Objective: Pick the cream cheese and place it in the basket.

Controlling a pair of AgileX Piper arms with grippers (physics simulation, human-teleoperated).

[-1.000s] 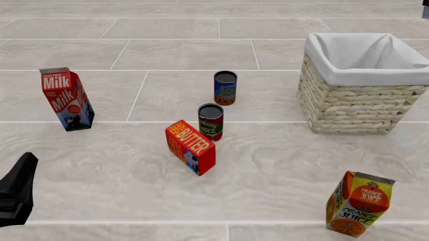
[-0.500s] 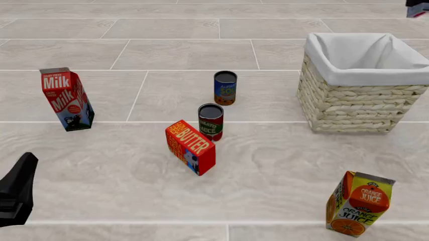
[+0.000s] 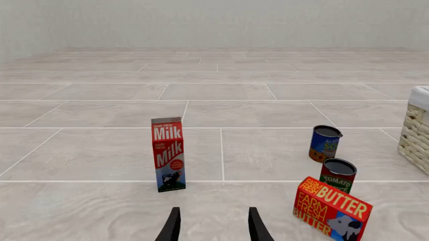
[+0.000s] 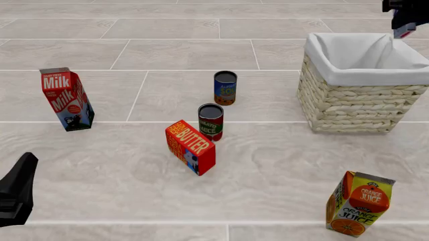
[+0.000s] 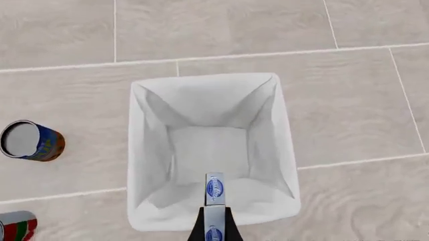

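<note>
The basket (image 4: pixel 355 103) stands at the right back of the floor, its white cloth lining (image 5: pixel 208 145) seen from straight above in the right wrist view. My right gripper (image 5: pixel 214 232) hangs over the basket and is shut on the cream cheese (image 5: pixel 214 190), a thin pale blue and white packet held edge-on above the basket's inside. In the front view that gripper (image 4: pixel 404 14) enters at the top right corner, with the cream cheese (image 4: pixel 401 32) poking down near the basket's back rim. My left gripper (image 3: pixel 214 228) is open and holds nothing, low at the left front (image 4: pixel 17 193).
A milk carton (image 4: pixel 67 98) stands at the left. Two cans (image 4: pixel 225 87) (image 4: pixel 210 122) and a red Butter box (image 4: pixel 191 146) sit mid-floor. An orange juice carton (image 4: pixel 360 203) stands at the right front.
My right gripper with the cream cheese has come further into the front view from the top right corner, moving left and down over the basket. The left arm has stayed still.
</note>
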